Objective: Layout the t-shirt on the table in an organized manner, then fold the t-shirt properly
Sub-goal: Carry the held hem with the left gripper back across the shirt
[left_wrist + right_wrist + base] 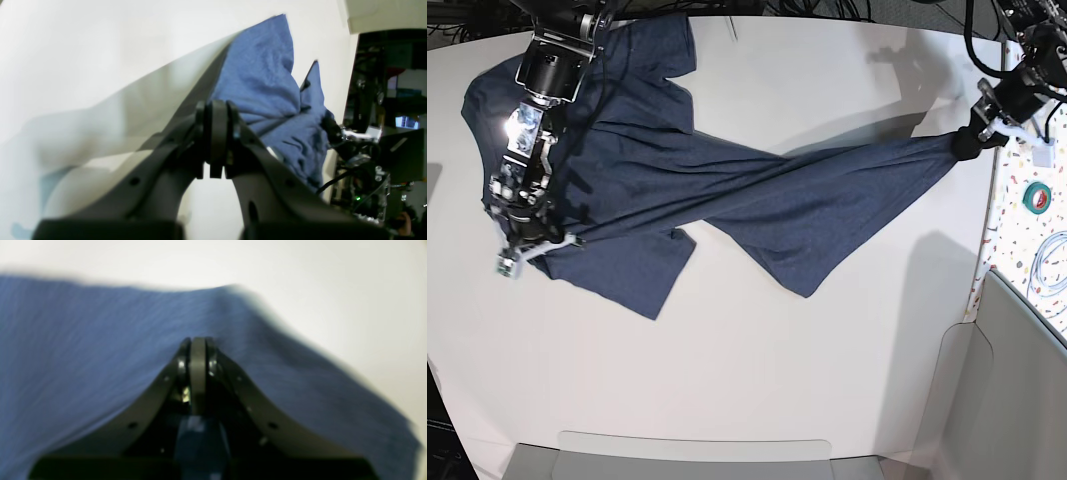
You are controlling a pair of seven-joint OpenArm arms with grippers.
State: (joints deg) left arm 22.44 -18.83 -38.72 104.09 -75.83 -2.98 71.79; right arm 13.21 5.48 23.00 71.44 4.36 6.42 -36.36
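In the left wrist view the left gripper [218, 133] has its jaws closed on the bunched shirt [267, 86], and in the right wrist view the right gripper [198, 353] pinches cloth too. In the base view the shirt stretches, twisted and rumpled, from left to upper right across the table [727, 380], so I judge the layout unfinished and no fold begun

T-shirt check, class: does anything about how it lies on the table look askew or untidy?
Yes. The t-shirt is pulled taut into a twisted diagonal band between the right gripper and left gripper, bunched at the top-left of the table, not flat.
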